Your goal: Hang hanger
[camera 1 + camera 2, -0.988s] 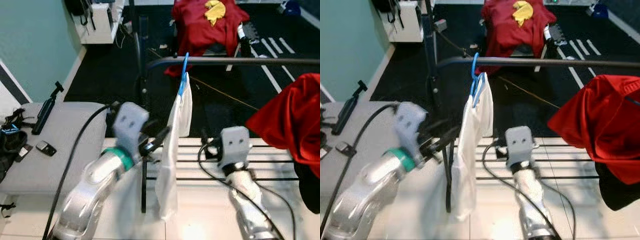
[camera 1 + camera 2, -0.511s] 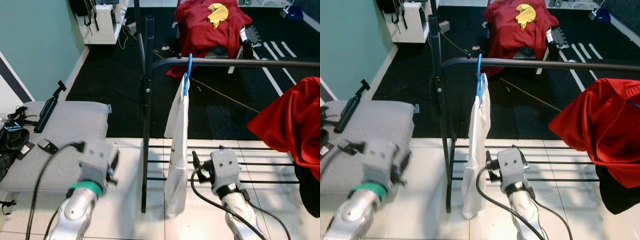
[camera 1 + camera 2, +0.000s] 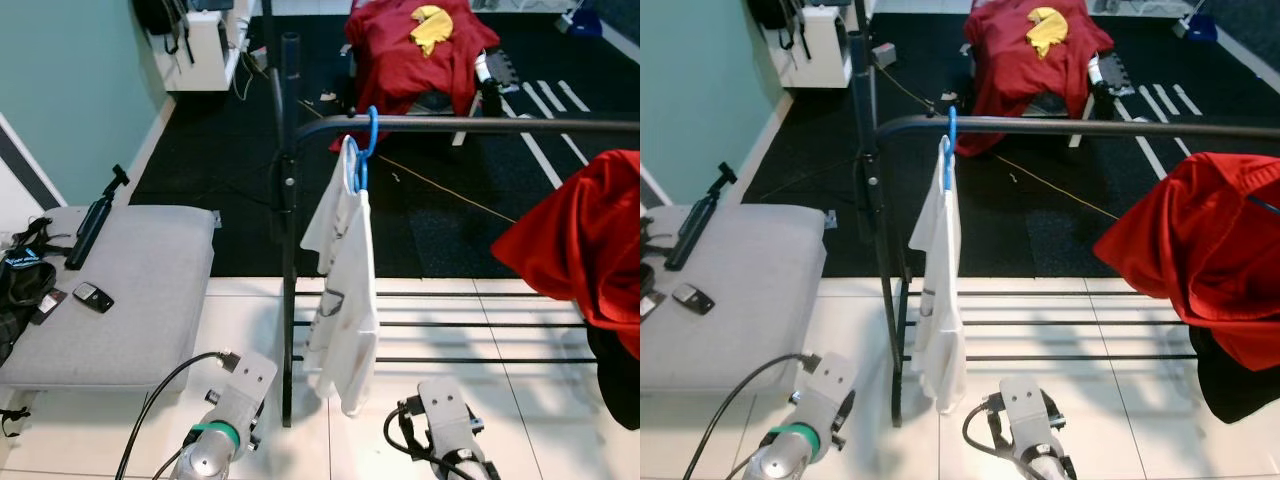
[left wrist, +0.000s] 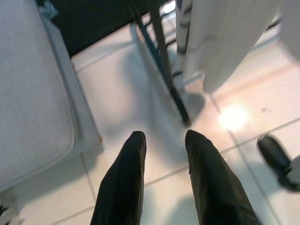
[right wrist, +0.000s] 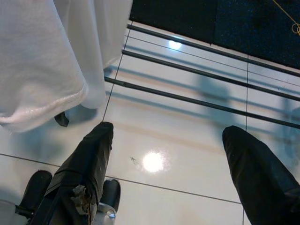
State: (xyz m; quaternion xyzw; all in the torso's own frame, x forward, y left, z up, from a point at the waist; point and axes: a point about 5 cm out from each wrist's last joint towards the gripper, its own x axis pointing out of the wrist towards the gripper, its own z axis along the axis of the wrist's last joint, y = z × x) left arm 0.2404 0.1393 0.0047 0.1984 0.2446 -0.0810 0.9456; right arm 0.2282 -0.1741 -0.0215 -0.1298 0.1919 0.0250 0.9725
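**One hanger on the rail, both arms low**

One blue hanger (image 3: pixel 366 140) hooks over the dark rail (image 3: pixel 480 124) near its bend, carrying a white shirt (image 3: pixel 343 300) that hangs free beside the rack's upright post (image 3: pixel 288 250). A red garment (image 3: pixel 585 240) drapes further along the rail. The left gripper (image 4: pixel 164 140) sits low over the tiles, fingers slightly parted and empty; the right gripper (image 5: pixel 166 150) is spread wide, holding nothing. The hanging looks done; what seems left is keeping both arms away from the shirt.
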